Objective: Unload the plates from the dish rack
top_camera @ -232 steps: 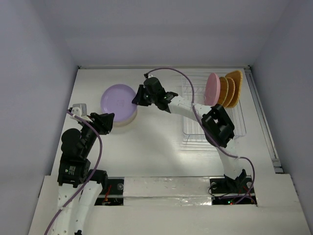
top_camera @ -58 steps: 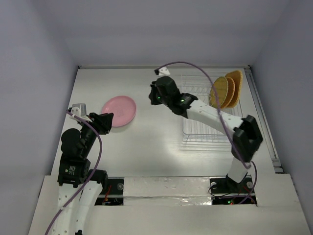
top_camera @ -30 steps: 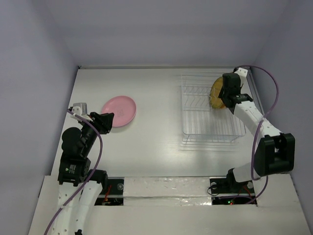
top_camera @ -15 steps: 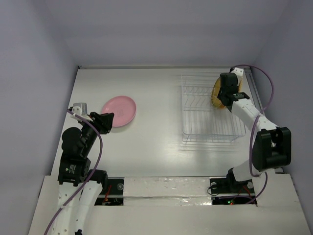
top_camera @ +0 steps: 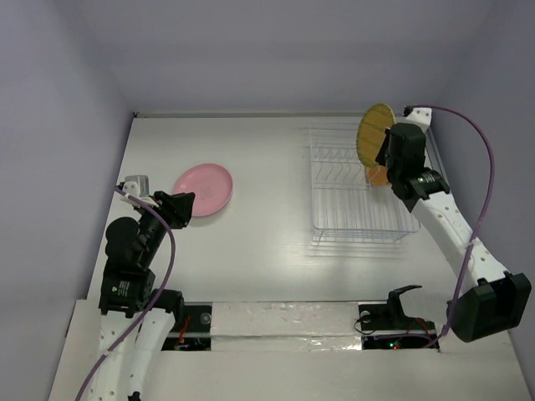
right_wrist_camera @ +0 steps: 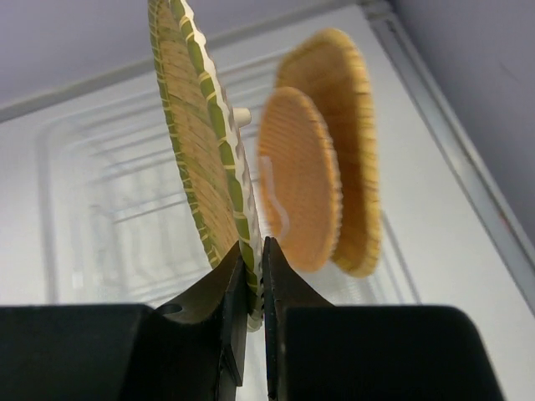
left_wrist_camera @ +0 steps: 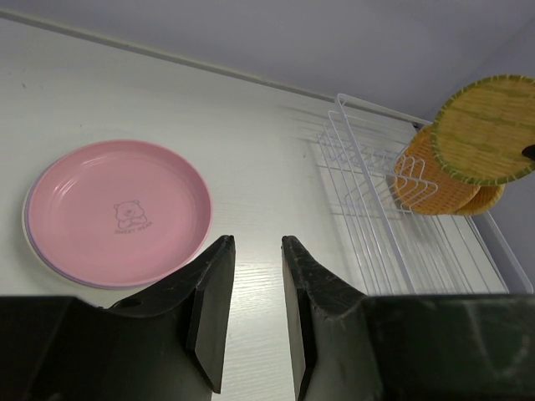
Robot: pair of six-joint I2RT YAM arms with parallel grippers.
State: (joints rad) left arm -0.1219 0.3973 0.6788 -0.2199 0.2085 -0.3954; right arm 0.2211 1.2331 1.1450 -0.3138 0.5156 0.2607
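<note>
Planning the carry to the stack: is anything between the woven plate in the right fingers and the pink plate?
Nothing visible stands on the bare table between the woven plate and the pink plate. Only the left gripper sits open by the pink plate's near edge, probably worth minding on approach.

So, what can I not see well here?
What lies under the pink plate: left wrist view, only rim slivers show.
Orange plates in the dish rack: top view, behind the right tool; right wrist view, blurred.
Held woven plate's lower rim: right wrist view, inside the tool.
</note>
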